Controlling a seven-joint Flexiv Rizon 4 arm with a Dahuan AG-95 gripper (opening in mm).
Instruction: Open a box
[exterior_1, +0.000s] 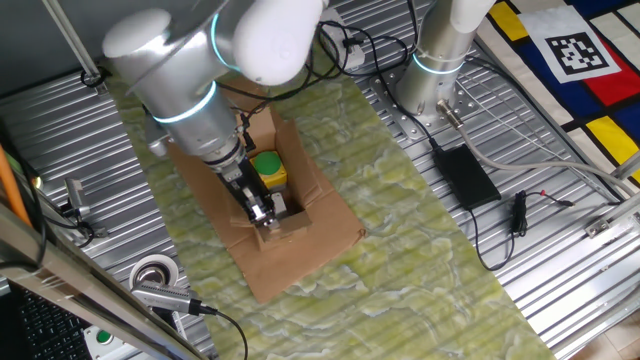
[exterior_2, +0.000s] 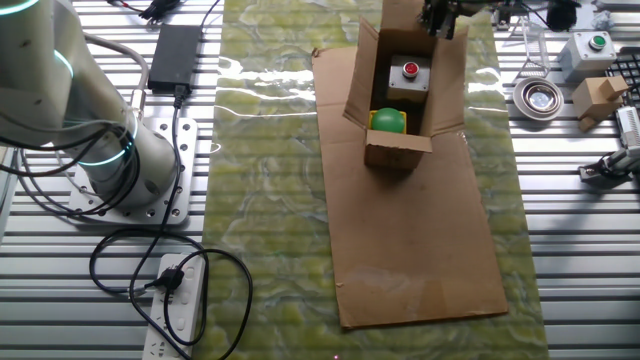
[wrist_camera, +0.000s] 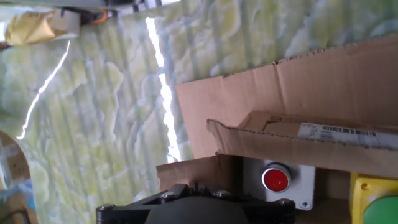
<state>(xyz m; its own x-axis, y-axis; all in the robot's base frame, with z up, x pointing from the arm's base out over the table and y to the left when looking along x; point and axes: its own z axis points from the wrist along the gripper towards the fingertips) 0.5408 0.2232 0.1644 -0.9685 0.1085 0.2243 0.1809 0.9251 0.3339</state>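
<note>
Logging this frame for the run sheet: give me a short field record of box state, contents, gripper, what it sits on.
box: small cardboard box, top flaps spread open
contents: grey unit with red button; yellow unit with green button
gripper: gripper at the box's end by the red button; open or shut unclear
support: box on flat cardboard sheet, over green mat
nearby: tape roll, power brick

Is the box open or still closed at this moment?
Open: the box has its top flaps spread, exposing a red button and green button inside.
</note>
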